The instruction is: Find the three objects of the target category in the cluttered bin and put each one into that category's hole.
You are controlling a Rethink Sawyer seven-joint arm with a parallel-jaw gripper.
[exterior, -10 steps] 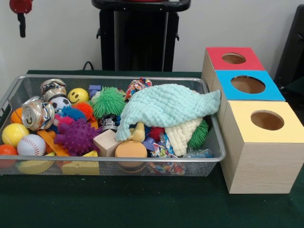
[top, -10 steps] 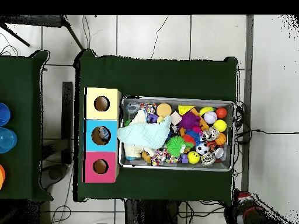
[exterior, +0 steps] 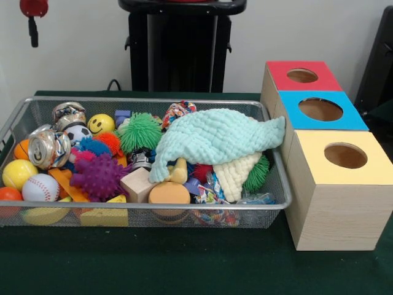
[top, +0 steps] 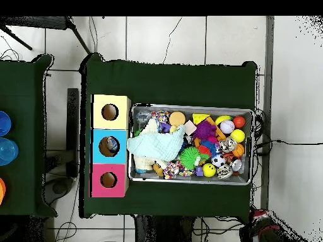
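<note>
A wire mesh bin (exterior: 153, 204) (top: 192, 107) holds a heap of toys. A mint green cloth (exterior: 215, 136) (top: 154, 144) lies over its right part, with a cream knitted cloth (exterior: 236, 175) under it. Balls fill the left part: a baseball (exterior: 40, 187), a yellow ball (exterior: 18, 173), a smiley ball (exterior: 101, 123) and a purple spiky ball (exterior: 98, 175). Right of the bin stand three boxes with round holes, red (exterior: 302, 75), blue (exterior: 320, 109) and yellow (exterior: 346, 155). My gripper (exterior: 33, 31) hangs at the top left edge, far from the bin; its state does not show.
Also in the bin are a crushed can (exterior: 49, 149), a green spiky ball (exterior: 140, 131), a wooden block (exterior: 138, 184) and an orange disc (exterior: 169, 193). In the overhead view, a second dark table (top: 19, 135) with blue cups stands left of this one.
The red and black arm end at the front view's top left edge has shifted slightly right. Nothing in the bin has moved.
</note>
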